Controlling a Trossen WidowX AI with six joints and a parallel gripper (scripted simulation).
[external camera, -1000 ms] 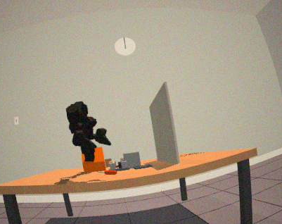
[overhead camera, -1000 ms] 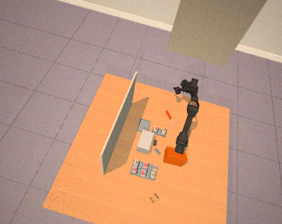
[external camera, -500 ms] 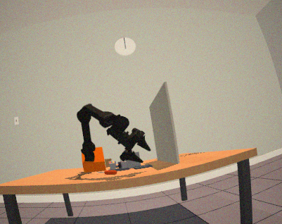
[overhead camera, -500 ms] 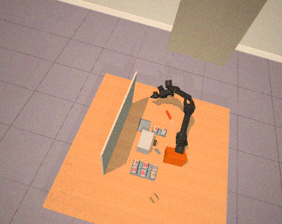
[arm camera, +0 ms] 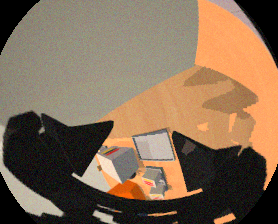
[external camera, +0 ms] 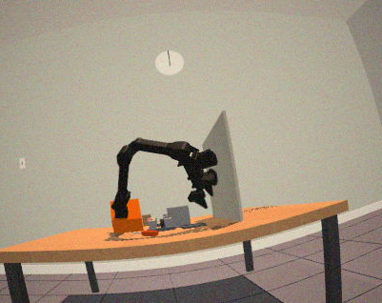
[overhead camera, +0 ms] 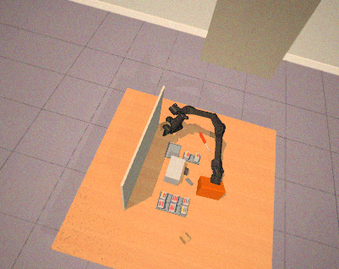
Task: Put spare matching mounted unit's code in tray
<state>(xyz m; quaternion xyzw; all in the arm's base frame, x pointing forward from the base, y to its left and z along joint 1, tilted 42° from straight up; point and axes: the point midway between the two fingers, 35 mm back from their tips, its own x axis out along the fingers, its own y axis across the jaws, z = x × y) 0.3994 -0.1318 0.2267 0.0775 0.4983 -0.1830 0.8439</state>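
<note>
Small loose piece [overhead camera: 184,238]: lies alone on the table [overhead camera: 95,220] near the front edge, at 6 o'clock from everything else; too small to name.
Rack of spares [overhead camera: 172,203]: a grey rack holding two rows of red-marked spares, one at the right end with a yellow mark; their codes are too small to read. It sits at 6 o'clock from the gripper, well apart from it.
Arm base [overhead camera: 210,188]: orange block just right of the rack, at 3 o'clock from it.
Mounted unit [overhead camera: 175,170]: pale grey box between the rack and the tray, beside the upright panel [overhead camera: 143,150].
Smaller holder [overhead camera: 192,157]: carries a few more red-marked pieces, at 1 o'clock from the unit.
Tray [overhead camera: 174,149]: flat grey square just beyond the unit, nothing visible in it; in the wrist view it shows between the fingertips, on the table beyond them.
Screwdriver [overhead camera: 205,141]: red handle, lying at 2 o'clock from the tray.
Gripper [overhead camera: 167,128]: fingers spread wide, nothing between them, held above the table close to the panel, at 11 o'clock from the tray.
</note>
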